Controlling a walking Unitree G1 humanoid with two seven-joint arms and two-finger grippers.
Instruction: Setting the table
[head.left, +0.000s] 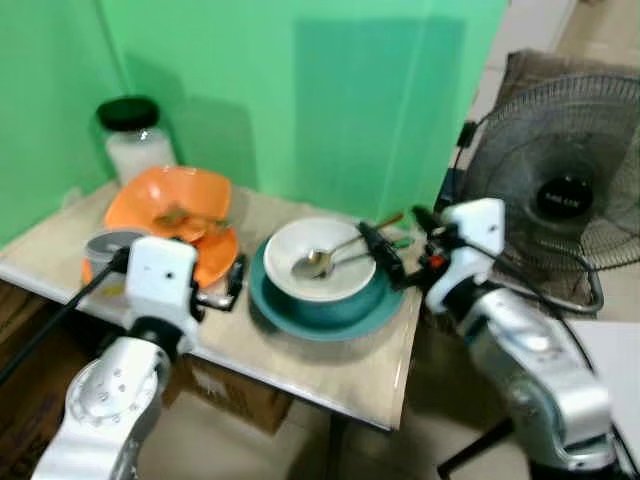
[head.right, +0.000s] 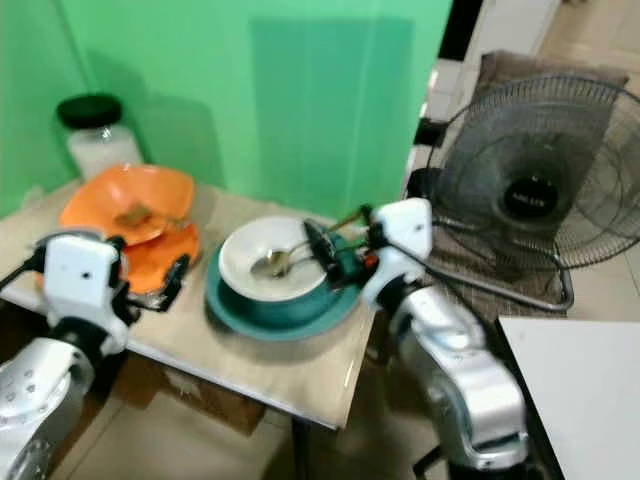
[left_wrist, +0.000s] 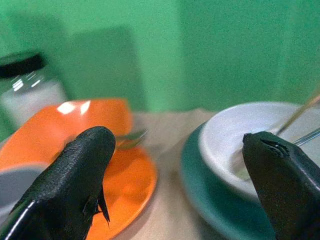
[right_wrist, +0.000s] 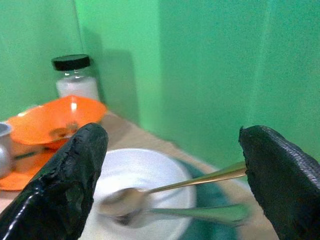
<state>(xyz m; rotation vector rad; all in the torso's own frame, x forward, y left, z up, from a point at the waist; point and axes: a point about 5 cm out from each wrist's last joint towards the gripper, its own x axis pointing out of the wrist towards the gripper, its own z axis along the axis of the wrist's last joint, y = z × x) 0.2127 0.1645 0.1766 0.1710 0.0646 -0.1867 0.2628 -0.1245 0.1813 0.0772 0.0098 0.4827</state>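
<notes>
Fan (head.left: 565, 190) and jar (head.left: 135, 140) flank the table (head.left: 330, 370).

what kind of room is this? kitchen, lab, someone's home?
Probably a home corner dressed as a recording set, not a kitchen. A green backdrop hangs behind a small table holding a white bowl on a teal plate and orange dishes. A fan stands beside it on a chair.
</notes>
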